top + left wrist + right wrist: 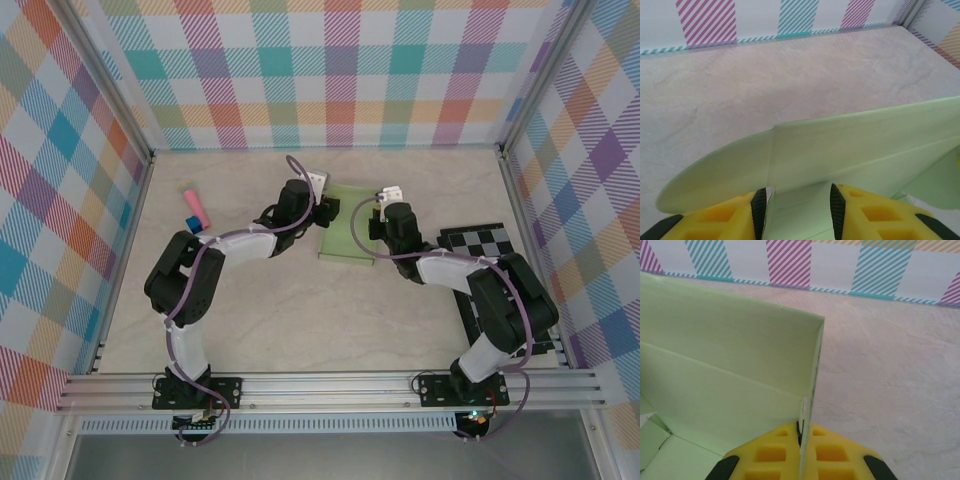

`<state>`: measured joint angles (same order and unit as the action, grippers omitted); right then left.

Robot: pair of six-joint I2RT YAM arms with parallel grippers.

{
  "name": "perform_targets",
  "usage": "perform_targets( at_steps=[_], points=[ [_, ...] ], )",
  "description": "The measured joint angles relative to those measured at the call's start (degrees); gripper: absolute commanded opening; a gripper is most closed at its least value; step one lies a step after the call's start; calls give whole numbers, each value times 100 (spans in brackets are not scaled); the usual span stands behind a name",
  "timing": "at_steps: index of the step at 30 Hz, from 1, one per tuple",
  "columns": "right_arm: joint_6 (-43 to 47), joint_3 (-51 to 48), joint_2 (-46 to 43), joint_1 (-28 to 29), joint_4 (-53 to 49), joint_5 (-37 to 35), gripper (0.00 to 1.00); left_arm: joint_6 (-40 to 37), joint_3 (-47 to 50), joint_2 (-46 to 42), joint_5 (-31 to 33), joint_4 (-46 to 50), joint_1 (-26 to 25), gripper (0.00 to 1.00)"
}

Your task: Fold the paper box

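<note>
The paper box (pixel 346 228) is pale green card, partly folded, lying mid-table between the two arms. My left gripper (pixel 326 211) is at its left side. In the left wrist view the left gripper (pixel 797 210) stands open, its black pads (pixel 759 210) apart over the box floor (pixel 800 212); a thin card edge rests by the left pad and a curved flap (pixel 850 145) rises ahead. My right gripper (pixel 379 226) is at the box's right side. In the right wrist view the right gripper (pixel 801 434) is shut on the upright side wall (pixel 812 375) of the box.
A black-and-white checkered board (pixel 487 243) lies at the right, partly under the right arm. A small pink-and-blue stick (pixel 193 207) lies at the far left. Plaid walls and metal rails enclose the table (pixel 300 320).
</note>
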<state>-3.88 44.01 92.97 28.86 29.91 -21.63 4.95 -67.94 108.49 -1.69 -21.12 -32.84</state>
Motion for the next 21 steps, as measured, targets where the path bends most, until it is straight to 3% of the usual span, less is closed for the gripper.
perform_targets(
  at_steps=[10,19,21],
  points=[
    [70,275,144,-66,-138,-2,0,17,800,-278,-446,-256,258,51],
    [179,330,149,-105,-173,28,0,-295,1038,-356,-839,-791,396,39],
    [195,330,149,-109,-173,50,0,-431,1043,-341,-1084,-1008,529,31]
  ],
)
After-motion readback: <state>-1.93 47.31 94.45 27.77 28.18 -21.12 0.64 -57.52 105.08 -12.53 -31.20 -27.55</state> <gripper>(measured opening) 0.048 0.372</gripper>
